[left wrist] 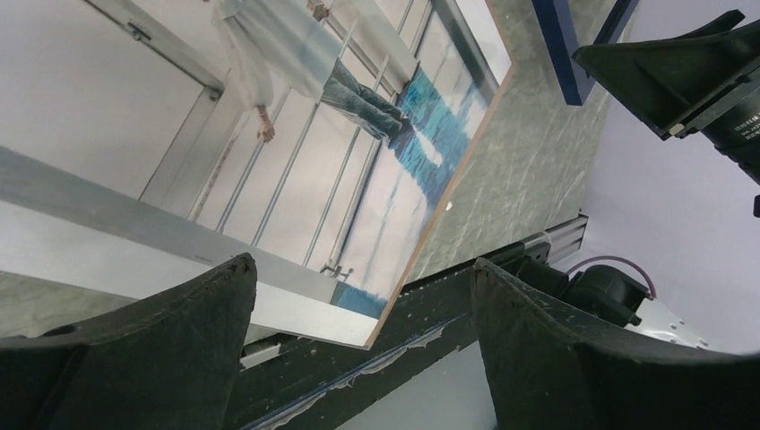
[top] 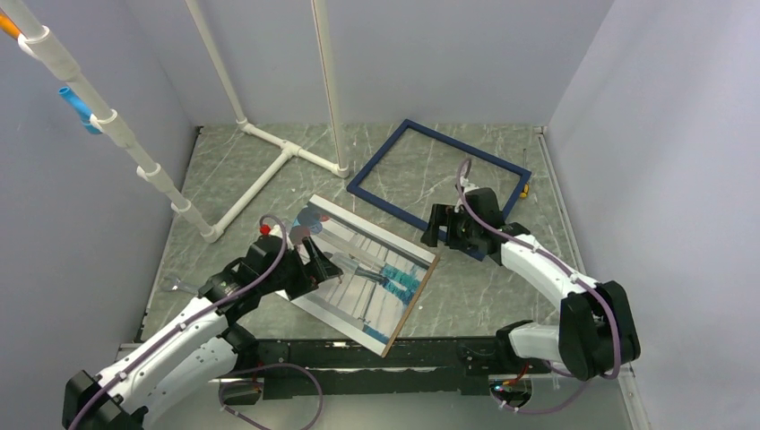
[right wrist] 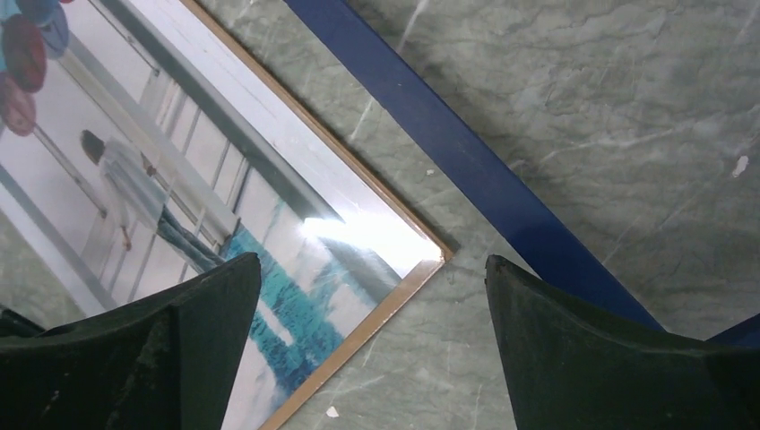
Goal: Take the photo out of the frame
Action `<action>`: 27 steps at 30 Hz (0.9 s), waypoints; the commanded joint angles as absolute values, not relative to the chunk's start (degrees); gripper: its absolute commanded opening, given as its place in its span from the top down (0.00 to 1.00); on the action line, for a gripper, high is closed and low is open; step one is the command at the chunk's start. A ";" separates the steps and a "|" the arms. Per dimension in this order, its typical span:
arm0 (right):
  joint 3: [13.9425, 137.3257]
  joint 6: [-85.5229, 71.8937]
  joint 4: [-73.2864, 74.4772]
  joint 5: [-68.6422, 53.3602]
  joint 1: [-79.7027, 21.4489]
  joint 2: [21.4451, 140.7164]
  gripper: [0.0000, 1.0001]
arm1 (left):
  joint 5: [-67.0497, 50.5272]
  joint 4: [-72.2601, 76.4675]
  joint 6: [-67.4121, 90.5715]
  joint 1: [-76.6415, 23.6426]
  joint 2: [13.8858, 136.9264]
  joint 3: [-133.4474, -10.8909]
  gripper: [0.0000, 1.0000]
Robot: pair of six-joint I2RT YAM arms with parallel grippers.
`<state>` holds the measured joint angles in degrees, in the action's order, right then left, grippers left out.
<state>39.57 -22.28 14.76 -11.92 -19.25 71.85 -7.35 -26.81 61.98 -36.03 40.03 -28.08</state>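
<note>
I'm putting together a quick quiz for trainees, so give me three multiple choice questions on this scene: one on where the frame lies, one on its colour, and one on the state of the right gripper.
1. Where does the frame lie?
A. Apart from the photo, farther back and to the right.
B. Around the photo.
C. On top of the photo.

2. What colour is the frame?
A. White.
B. Red.
C. Dark blue.

3. How is the right gripper?
A. Shut on the photo.
B. Open, holding nothing.
C. Shut on the frame.

Answers: A, bare table shows inside it; C, its moulding is navy; B, its jaws stand wide apart with nothing between them.
</note>
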 commanded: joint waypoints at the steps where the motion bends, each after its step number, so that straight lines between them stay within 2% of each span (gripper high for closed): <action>1: 41.27 -27.34 13.20 -9.29 -17.40 68.36 0.01 | -10.42 -20.43 61.55 -36.11 41.04 -27.88 0.09; 7: 33.45 -37.49 6.72 -6.69 -0.63 61.77 0.00 | -11.87 -17.53 62.58 -36.11 38.68 -25.66 0.09; 10: 34.38 -38.29 7.47 -0.84 2.69 62.19 0.01 | -12.64 -17.16 61.95 -36.09 37.75 -25.59 0.09; 14: 36.16 -36.91 4.48 -3.80 7.57 69.34 0.01 | -14.11 -17.38 60.61 -36.08 36.83 -26.56 0.09; 20: 39.32 -33.51 0.38 -5.65 9.52 81.14 0.03 | -14.67 -18.93 58.62 -36.05 35.09 -28.22 0.09; 24: 41.16 -31.02 -4.43 -10.15 9.49 87.74 0.15 | -14.02 -19.98 57.77 -36.08 33.86 -28.58 0.09; 27: 41.21 -29.37 -8.38 -12.12 9.40 89.42 0.28 | -13.88 -19.59 57.57 -36.04 33.53 -28.26 0.08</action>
<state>39.86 -32.56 -0.86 -7.90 9.37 87.22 -13.61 -20.49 59.44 -36.03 34.39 -26.09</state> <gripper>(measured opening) 0.788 0.913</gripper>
